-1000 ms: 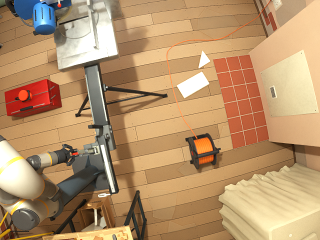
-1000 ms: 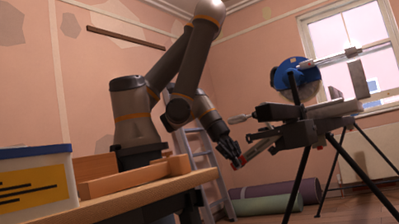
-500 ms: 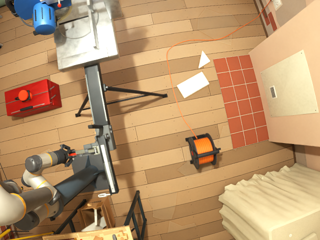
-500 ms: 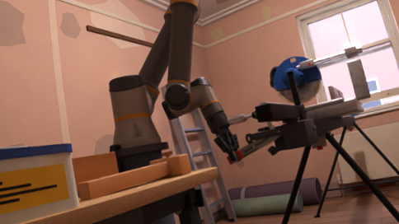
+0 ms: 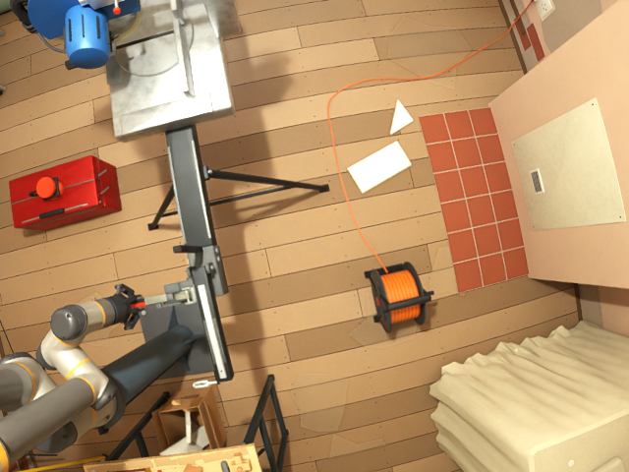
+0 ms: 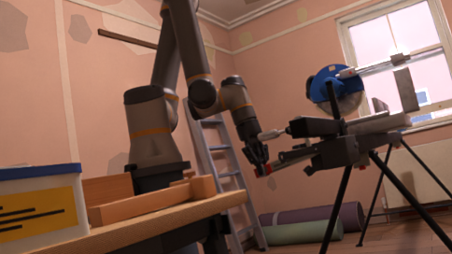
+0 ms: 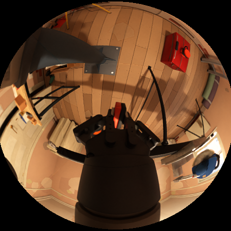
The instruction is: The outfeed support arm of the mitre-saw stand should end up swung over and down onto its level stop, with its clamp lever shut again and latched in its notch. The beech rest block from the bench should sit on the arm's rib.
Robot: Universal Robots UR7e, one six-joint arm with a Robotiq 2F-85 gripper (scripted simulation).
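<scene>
The clamp lever [image 5: 167,299] is partly hidden by my fingers; only its red tip [image 7: 117,115] shows between them in the wrist camera. My gripper [image 5: 136,305] [image 6: 259,165] [image 7: 117,120] is closed on that red tip, beside the stand. The lever slopes down from the support arm [image 5: 211,315] [image 6: 327,151], a dark beam with a pale strip, lying along the stand rail [image 5: 190,188]. Beech blocks [image 6: 154,198] lie on the bench [image 6: 154,224] by my base.
The mitre saw [image 5: 86,35] [image 6: 336,91] sits on its grey table [image 5: 162,66] at the far end of the stand. Tripod legs [image 5: 254,188] spread below. A red toolbox [image 5: 63,192], an orange cable reel [image 5: 399,300] and a ladder [image 6: 219,177] stand around.
</scene>
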